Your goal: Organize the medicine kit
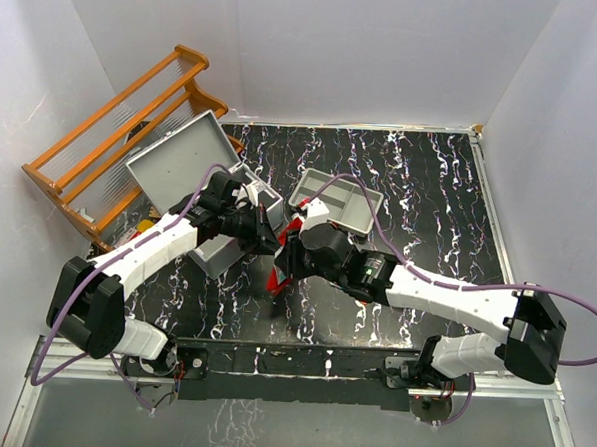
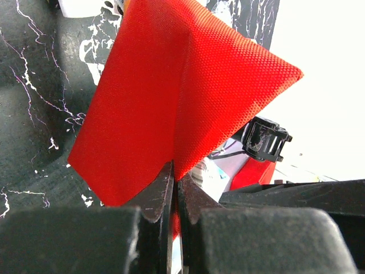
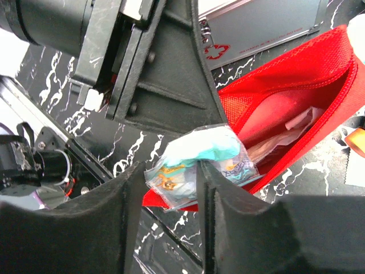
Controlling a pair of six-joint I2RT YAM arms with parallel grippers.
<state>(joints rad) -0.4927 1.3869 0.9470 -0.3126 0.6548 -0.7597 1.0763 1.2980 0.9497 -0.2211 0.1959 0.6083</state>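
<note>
Left gripper (image 2: 174, 184) pinches red pouch (image 2: 171, 97); right gripper (image 3: 171, 180) closes on clear packet (image 3: 198, 155)

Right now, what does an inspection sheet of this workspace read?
Surface: black marbled table, no spill seen.
Job's things: grey metal case open, lid tilted back.
Clutter: two-part grey tray right of the case; orange rack at the far left.
Grippers: left gripper shut on the red pouch; right gripper closing on a clear packet at the pouch's mouth.
Cables: purple cables loop along both arms, one over the tray.
Surroundings: white walls on three sides.
</note>
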